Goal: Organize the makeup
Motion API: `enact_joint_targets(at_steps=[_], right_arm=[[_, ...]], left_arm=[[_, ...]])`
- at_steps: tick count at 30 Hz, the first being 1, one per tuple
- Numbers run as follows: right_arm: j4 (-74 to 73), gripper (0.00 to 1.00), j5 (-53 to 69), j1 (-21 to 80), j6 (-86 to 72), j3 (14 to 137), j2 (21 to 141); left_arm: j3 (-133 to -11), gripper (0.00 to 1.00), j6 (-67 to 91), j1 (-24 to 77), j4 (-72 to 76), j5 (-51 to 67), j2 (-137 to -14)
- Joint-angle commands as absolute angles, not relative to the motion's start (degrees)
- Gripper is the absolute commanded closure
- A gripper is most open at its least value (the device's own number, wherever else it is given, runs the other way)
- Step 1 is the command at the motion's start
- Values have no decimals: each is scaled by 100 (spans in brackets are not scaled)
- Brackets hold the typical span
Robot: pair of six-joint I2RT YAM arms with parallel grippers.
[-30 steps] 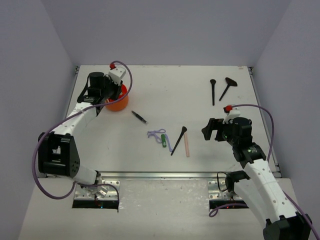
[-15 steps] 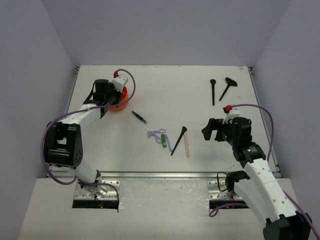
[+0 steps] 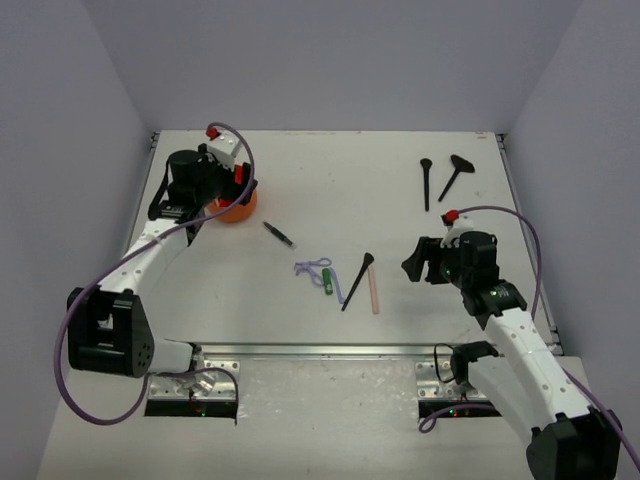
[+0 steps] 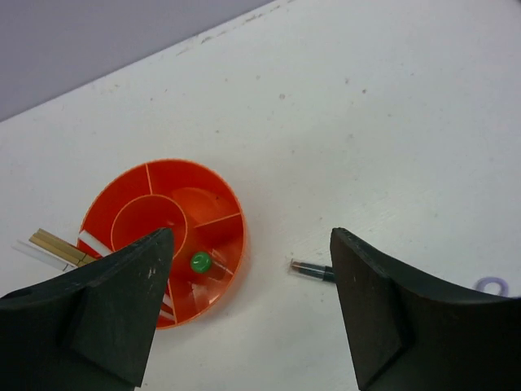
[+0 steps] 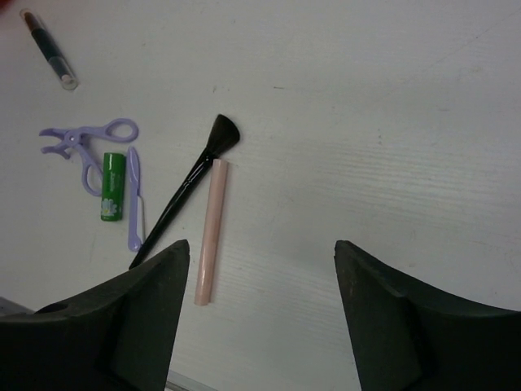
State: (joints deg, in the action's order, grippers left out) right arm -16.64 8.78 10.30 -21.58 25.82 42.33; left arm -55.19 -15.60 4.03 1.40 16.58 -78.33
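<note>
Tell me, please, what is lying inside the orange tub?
A green-capped tube sits in one outer compartment of the orange tub; pale sticks poke over its rim. A finger of the left gripper hides part of it.

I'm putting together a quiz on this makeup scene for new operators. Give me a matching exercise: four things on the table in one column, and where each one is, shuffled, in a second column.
Column one
1. pink stick
2. lilac looped tool
3. orange tub
4. two black brushes

Column two
A. at the far right part of the table, apart from the rest
B. holds a green-capped item in one compartment
C. lies alongside the handle of a lone black brush
D. next to a green tube lying flat

Pairs: 1-C, 2-D, 3-B, 4-A
</note>
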Motion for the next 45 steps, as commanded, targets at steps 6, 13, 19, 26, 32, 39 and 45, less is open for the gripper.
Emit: enact_joint_targets(at_steps=[6, 13, 19, 26, 32, 39, 45], right_arm=[[-1313, 48, 35, 2853, -2711, 3139, 5309], [-1405, 34, -642, 4447, -2688, 4441, 7722], [-953, 36, -405, 4566, -2720, 5026, 8650], [-809, 41, -44, 4588, -2707, 5457, 9457], [-829, 49, -29, 4699, -2795, 5695, 9972], [-911, 54, -237, 4774, -2850, 5771, 10154], [-940, 64, -303, 4820, -2912, 5715, 10304]], left_arm=[[-5882, 23, -1025, 343, -447, 2150, -6953], [-5177, 15, -1550, 334, -519, 1371, -6181], [-4591, 10, -1692, 321, -435, 866, -5738], [-4342, 9, -1697, 316, -334, 852, -5669], [-4336, 9, -1670, 316, -340, 905, -5713], [-4289, 8, -1652, 316, -325, 907, -5730], [-4289, 8, -1638, 313, -325, 923, -5722]])
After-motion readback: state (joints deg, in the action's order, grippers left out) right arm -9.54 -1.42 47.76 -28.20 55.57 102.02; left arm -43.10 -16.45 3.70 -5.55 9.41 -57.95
